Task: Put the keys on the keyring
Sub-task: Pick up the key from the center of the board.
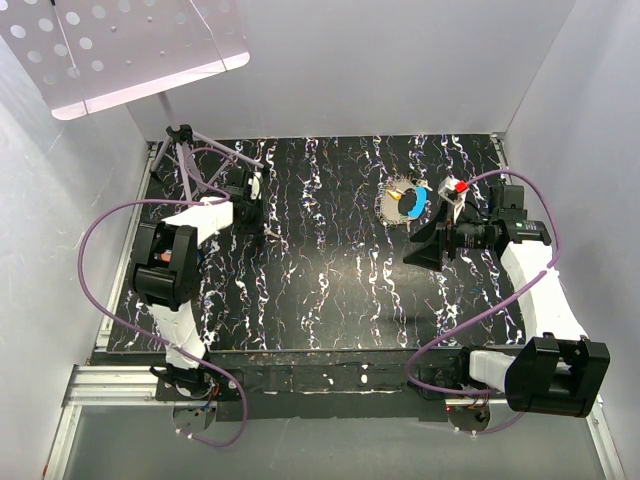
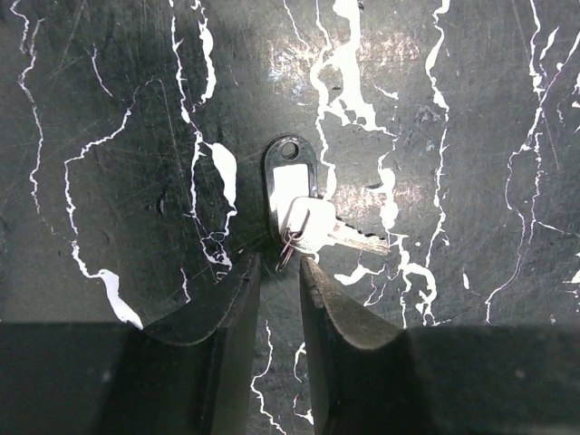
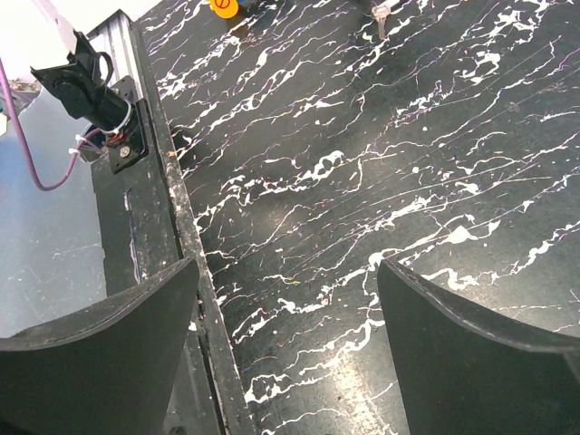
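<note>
A grey, fringed round thing with blue and yellow-orange parts is lying at the back right of the black marbled table (image 1: 330,290), just beside the right gripper (image 3: 288,265), whose fingers are standing wide apart. Bare tabletop is lying between the arms, with white walls closing in on three sides. The left gripper (image 2: 279,267) is sitting back left near a tripod (image 1: 180,150), its fingers leaving a slim gap at a tagged silver key (image 2: 319,228); whether they are pinching anything is unclear.

A perforated music stand top is above the far left corner of the brightly lit scene. Glare washes the glossy surface (image 2: 362,54) in the left wrist view; foreground soft.
</note>
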You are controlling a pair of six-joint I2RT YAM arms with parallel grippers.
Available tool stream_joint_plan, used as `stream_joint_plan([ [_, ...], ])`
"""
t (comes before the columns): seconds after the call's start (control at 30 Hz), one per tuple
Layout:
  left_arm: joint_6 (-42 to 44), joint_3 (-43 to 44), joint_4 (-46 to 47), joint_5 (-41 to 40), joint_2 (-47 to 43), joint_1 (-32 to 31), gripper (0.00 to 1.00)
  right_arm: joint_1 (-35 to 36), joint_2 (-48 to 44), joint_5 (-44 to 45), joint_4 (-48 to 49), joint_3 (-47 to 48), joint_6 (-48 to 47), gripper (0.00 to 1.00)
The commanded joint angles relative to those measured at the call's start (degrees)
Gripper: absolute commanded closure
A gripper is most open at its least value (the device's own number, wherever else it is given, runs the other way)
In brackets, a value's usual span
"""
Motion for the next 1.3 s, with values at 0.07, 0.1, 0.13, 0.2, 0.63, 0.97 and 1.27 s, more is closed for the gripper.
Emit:
stream_joint_plan([
  [0.07, 1.12, 2.03, -0.89, 1.82, 0.51, 0.38, 0.78, -0.24, 0.28, -1.67, -0.61, 1.1, -1.3, 0.12],
  [0.1, 1.03, 2.03, -0.89, 1.91, 0.6, 0.38, 0.79, -0.24, 0.28, -1.58, -0.61, 1.1, -1.3, 0.12],
  [0.13, 1.12, 2.03, -0.89, 1.91, 0.69, 0.47, 0.8, -0.24, 0.28, -1.49, -0.78, 1.1, -1.3, 0.12],
  [0.2, 1.21, 2.03, -0.8, 2.0, 0.69, 0.38, 0.81, -0.16, 0.37, -1.49, -0.7, 1.19, -1.39, 0.12],
  [0.63, 6.47, 0.1, 0.17, 9.01, -4.4, 0.47, 1.0, -0.24, 0.28, -1.75, -4.11, 1.8, -5.77, 0.12],
  [0.97, 29.5, -10.44, 5.78, 29.84, -26.62, -15.07, 1.0, 0.19, -0.95, -0.88, -16.69, 5.93, -24.67, 0.11],
  [1.27, 29.6, -12.65, 19.06, 35.75, -32.8, -31.42, 1.0, 5.55, 9.77, -8.95, -49.04, 21.14, -51.76, 0.19],
])
